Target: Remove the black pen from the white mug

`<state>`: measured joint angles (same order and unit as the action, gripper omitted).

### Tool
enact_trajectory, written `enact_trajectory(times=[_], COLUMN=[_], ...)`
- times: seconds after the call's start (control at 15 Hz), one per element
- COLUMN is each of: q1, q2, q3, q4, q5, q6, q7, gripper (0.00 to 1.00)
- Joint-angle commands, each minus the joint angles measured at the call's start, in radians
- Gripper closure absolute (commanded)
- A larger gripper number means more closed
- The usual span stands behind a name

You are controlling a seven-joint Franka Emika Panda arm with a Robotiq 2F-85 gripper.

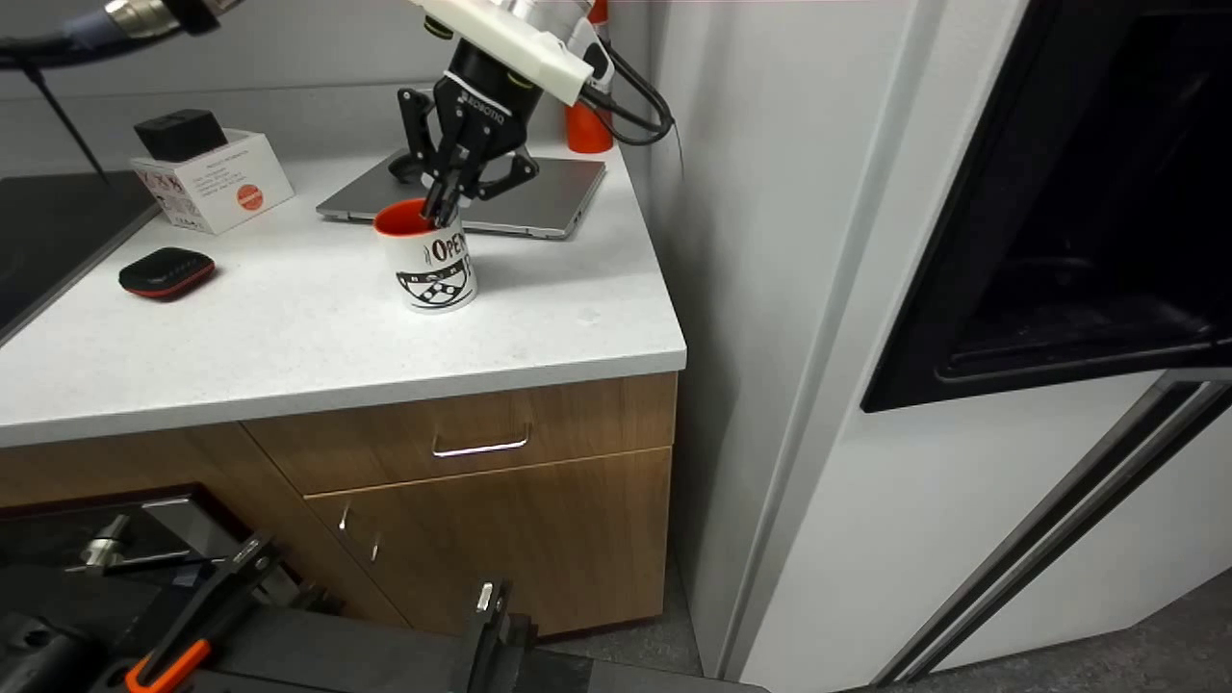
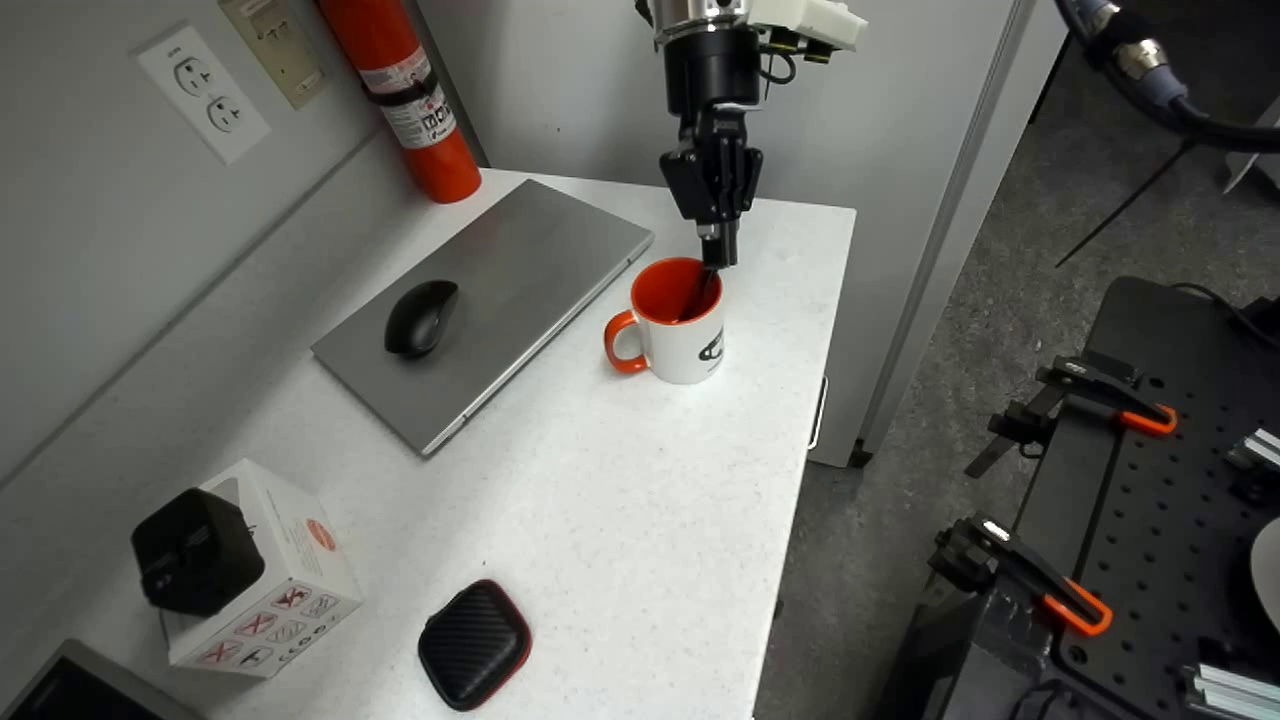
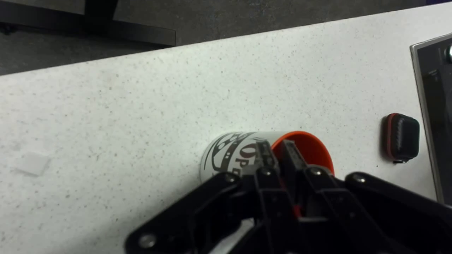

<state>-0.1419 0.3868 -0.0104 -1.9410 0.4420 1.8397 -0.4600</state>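
The white mug [image 1: 422,274] stands upright on the counter, with black print and a red inside; its red handle shows in an exterior view [image 2: 686,352]. The black pen [image 2: 696,300] leans inside the mug, its upper end meeting my fingertips. My gripper [image 2: 719,262] points down at the mug's rim; in an exterior view [image 1: 439,218] its fingertips overlap the mouth. In the wrist view the fingers [image 3: 277,148] are close together with a narrow gap over the rim of the mug [image 3: 226,157]. The pen is not distinguishable there, so whether they press on it is unclear.
A grey laptop [image 2: 540,260] with a black mouse [image 2: 420,318] lies behind the mug. A white box [image 1: 226,183] with a black item [image 1: 180,135] on it, a black-red case [image 1: 166,272] and a cooktop [image 1: 48,231] are farther along. A fire extinguisher [image 2: 420,110] stands in the corner.
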Motion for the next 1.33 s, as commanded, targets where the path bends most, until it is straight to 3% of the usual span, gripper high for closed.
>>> enact_trajectory(times=[0.0, 0.2, 0.8, 0.93, 1.27], q1=[-0.024, -0.016, 0.011, 0.014, 0.018], q2=[0.023, -0.037, -0.384, -0.449, -0.494], q3=[0.015, 0.016, -0.005, -0.020, -0.061], q4=[0.045, 0.001, -0.237, -0.291, -0.398], q5=[0.012, -0.006, -0.018, -0.014, -0.013], q6=[-0.057, -0.059, 0.035, 0.088, 0.378], q7=[-0.013, -0.018, -0.091, -0.093, -0.030], gripper=[0.97, 0.97, 0.97, 0.97, 0.97])
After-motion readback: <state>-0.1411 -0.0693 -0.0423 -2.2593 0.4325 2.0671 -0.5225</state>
